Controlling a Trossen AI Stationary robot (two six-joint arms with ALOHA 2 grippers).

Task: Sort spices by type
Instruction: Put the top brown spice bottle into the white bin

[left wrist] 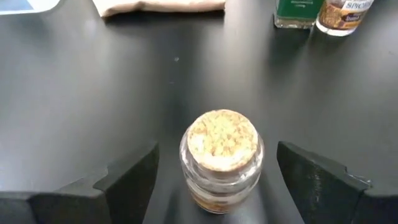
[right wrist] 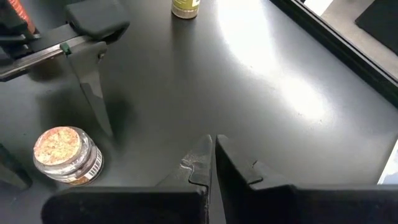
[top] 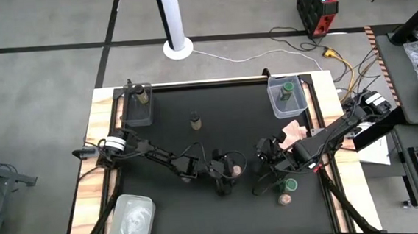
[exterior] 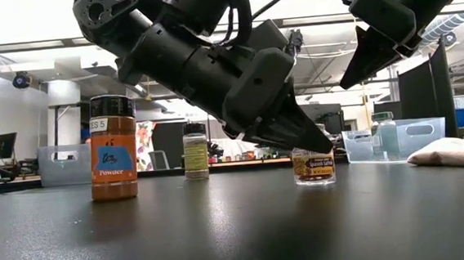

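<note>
I have the left gripper (left wrist: 219,180) low over the matte black tabletop (top: 218,146), its two dark wedge-shaped fingers (left wrist: 124,183) spread wide to either side of a small clear glass jar with a grainy pinkish-brown top (left wrist: 222,158). The jar stands upright on the table between the fingers, with bare table showing on both sides of it, so I see no contact yet. It is a squat ribbed cylinder, brownish at the base, with a label around it.

My right gripper (right wrist: 212,158) hangs just beside that spot, above the table, its two dark fingers pressed together with nothing between them.

Near the right gripper stand a green-lidded jar (top: 290,184) and another pinkish-topped jar (top: 285,199), side by side. A slim jar of yellowish spice (top: 194,120) stands alone further back. One clear plastic tub (top: 285,97) holds a green-lidded jar (top: 286,89); another clear tub (top: 136,106) holds a dark-lidded jar (top: 141,94). A crumpled pinkish cloth (top: 294,132) lies by the right arm.
</note>
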